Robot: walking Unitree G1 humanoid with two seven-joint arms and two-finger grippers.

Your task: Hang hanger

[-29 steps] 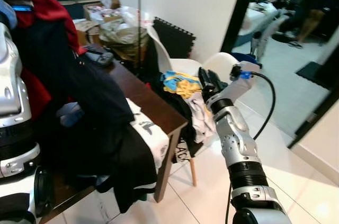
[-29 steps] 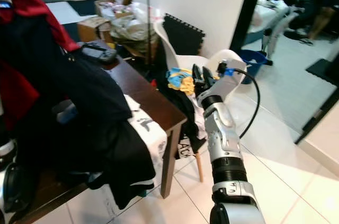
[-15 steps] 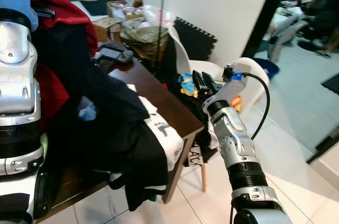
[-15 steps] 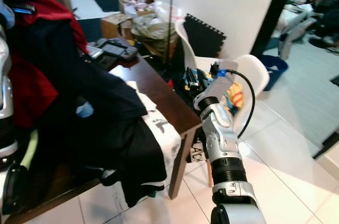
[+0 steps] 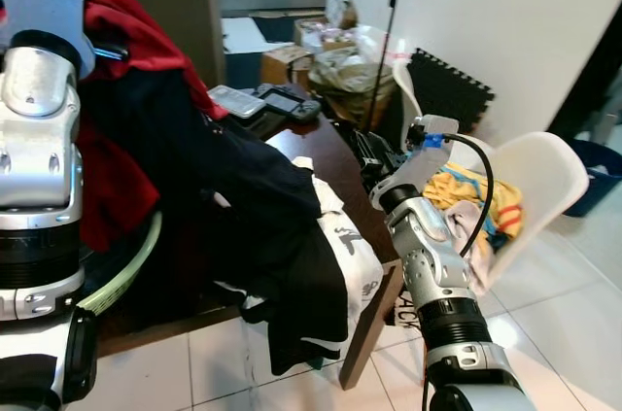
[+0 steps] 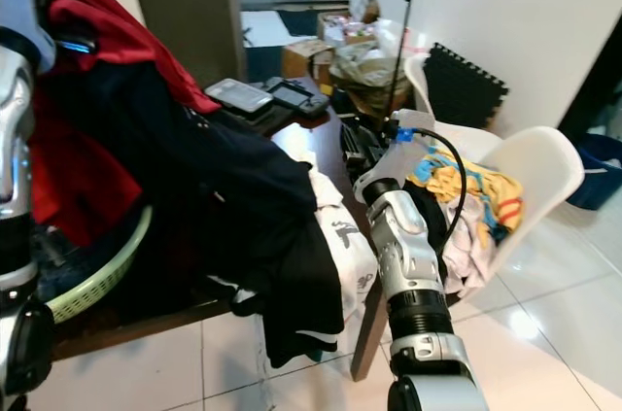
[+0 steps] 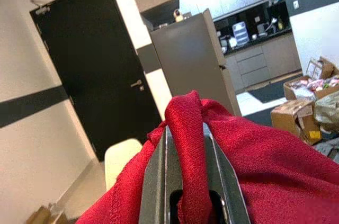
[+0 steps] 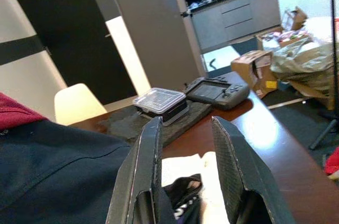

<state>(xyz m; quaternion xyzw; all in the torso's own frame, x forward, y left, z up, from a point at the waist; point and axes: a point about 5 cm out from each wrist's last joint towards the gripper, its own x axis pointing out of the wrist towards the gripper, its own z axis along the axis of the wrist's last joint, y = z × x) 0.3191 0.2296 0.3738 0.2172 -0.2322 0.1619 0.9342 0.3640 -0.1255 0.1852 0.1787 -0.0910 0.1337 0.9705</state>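
Clothes: your left claw [image 7: 185, 192] pinches the red garment [image 7: 254, 155]; your right claw [image 8: 185, 171] hovers open over the worktop [image 8: 265, 144].

Your view has swung leftward across the last second, so the dark wooden table [image 5: 342, 144] and white chair [image 5: 530, 188] now sit further right. A green basket [image 5: 121, 270] has come into sight at the table's near edge. Your right gripper [image 5: 367, 151] has shifted from over the chair to above the tabletop.
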